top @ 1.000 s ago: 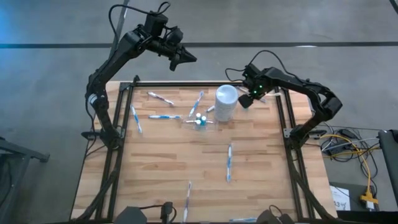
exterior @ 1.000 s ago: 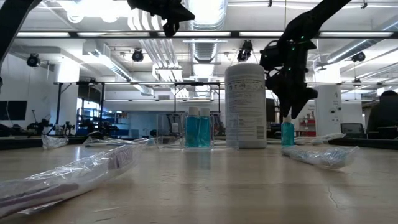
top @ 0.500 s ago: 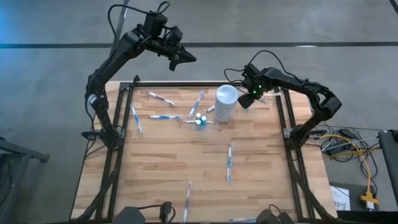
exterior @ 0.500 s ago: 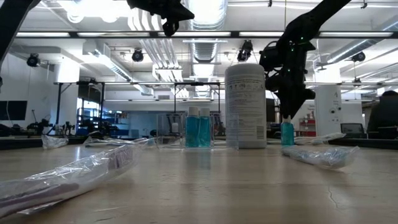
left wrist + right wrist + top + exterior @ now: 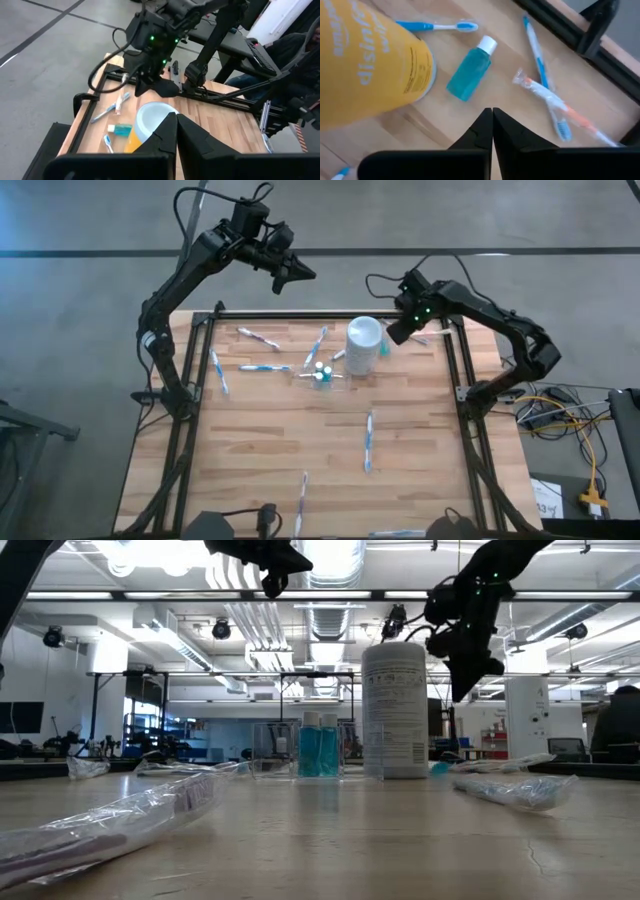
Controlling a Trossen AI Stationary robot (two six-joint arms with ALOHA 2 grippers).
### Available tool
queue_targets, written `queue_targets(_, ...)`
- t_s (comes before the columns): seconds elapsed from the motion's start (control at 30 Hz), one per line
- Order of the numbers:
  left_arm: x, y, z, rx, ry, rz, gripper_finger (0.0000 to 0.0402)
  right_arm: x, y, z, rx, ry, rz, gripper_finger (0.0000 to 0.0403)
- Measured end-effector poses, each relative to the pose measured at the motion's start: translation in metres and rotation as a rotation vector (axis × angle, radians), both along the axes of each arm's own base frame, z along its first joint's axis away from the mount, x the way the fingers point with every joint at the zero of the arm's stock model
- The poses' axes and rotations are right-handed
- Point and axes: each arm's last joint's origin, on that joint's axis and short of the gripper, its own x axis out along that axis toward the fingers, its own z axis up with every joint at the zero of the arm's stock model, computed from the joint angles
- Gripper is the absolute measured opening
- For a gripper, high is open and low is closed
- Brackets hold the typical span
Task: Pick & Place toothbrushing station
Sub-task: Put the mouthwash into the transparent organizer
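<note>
Your table carries the whole station, spread loosely: the tall white cylindrical canister stands near the far edge, the small clear holder sits just beside it with three teal bottles upright inside, and wrapped toothbrushes lie scattered from the far rail to the near edge. Your right gripper hovers above the table just beside the canister, fingers pressed together and holding nothing; directly beneath it a loose teal bottle lies on its side, its white cap pointing away from the canister, close to the canister's base but apart from it. Your left gripper waits high beyond the far rail, its fingers likewise closed on nothing. The main risk from here is the tight space: if you descend on the lying bottle with the jaws across its round body, it may roll or skid toward the canister, and a finger swinging wide could knock the canister into the clear holder and topple the three standing bottles. The crinkly toothbrush wrappers nearby could also catch a fingertip and drag along. As for writing, the canister's yellow side in the right wrist view reads, as far as you can make out, "disinfe…" and "wip…", probably disinfecting wipes; the small print on its label in the low view is illegible.
</note>
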Motion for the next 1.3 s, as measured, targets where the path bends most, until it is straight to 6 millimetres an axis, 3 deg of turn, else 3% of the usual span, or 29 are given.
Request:
queue_targets(0.2,0.000,0.000,0.000,-0.010,0.002,0.003,0.0010,0.003,-0.001,0.002,0.052,-0.082,0.024,0.0008)
queue_targets(0.37,0.000,0.000,-0.001,-0.048,0.009,0.015,0.0010,0.008,-0.011,-0.021,0.081,-0.080,-0.024,0.0022)
queue_targets(0.47,0.000,-0.001,-0.001,-0.068,0.012,0.021,0.0010,0.012,-0.020,-0.041,0.119,-0.086,-0.066,0.0058)
queue_targets(0.7,-0.001,-0.001,-0.003,-0.112,0.034,0.031,0.0010,0.023,-0.030,-0.079,0.212,-0.028,-0.097,0.0187)
queue_targets(0.97,-0.002,-0.002,-0.005,-0.126,0.051,0.030,0.0010,0.033,-0.039,-0.092,0.205,-0.080,-0.157,0.0296)
queue_targets(1.13,-0.002,-0.002,-0.005,-0.107,0.049,0.022,0.0010,0.039,-0.040,-0.104,0.219,-0.066,-0.162,0.0315)
queue_targets(1.3,-0.002,-0.002,-0.005,-0.095,0.048,0.017,0.0010,0.049,-0.035,-0.124,0.212,0.024,-0.135,0.0301)
